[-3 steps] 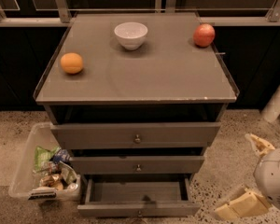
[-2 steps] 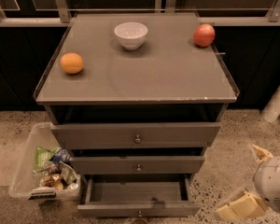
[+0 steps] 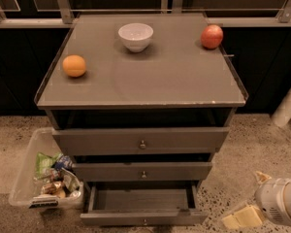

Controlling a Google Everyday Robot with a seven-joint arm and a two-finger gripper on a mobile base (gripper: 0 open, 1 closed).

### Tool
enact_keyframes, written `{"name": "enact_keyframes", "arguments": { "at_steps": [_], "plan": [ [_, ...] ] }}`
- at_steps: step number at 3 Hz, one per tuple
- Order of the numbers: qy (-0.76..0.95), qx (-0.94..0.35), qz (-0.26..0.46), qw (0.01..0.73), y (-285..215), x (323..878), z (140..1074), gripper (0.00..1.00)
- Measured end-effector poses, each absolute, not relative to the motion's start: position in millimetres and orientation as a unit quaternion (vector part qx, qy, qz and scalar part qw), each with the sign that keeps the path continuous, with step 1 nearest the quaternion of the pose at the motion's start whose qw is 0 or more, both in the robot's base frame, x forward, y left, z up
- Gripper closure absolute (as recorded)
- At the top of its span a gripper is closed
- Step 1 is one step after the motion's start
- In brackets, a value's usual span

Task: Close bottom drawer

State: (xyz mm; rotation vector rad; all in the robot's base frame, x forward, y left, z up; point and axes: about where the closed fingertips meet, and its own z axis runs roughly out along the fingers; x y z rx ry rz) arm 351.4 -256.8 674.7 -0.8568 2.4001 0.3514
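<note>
The bottom drawer [image 3: 143,218] of the grey cabinet [image 3: 140,81] is pulled out. Its shallow tray is empty, and a small round knob [image 3: 144,222] sits on its slim front panel. The middle drawer [image 3: 143,171] and the top drawer [image 3: 141,141] stick out a little. My gripper [image 3: 251,198] is low at the right, beside the cabinet and to the right of the bottom drawer's front corner, touching nothing. Its two tan fingers [image 3: 240,218] are spread apart with nothing between them.
On the cabinet top are a white bowl [image 3: 136,36], an orange [image 3: 74,65] and a red apple [image 3: 212,36]. A clear plastic bin [image 3: 26,174] of snack packets stands on the floor, left of the drawers. A white pole [image 3: 288,106] leans at the far right.
My gripper has sunk lower in the view, toward the bottom right corner. The drawers have not moved.
</note>
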Motion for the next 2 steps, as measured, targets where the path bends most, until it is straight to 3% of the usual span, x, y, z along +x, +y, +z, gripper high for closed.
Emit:
{"name": "enact_keyframes", "arguments": {
  "at_steps": [2],
  "plan": [
    [0.906, -0.296, 0.16, 0.258, -263.8, 356.3, 622.6, 0.0]
  ]
}}
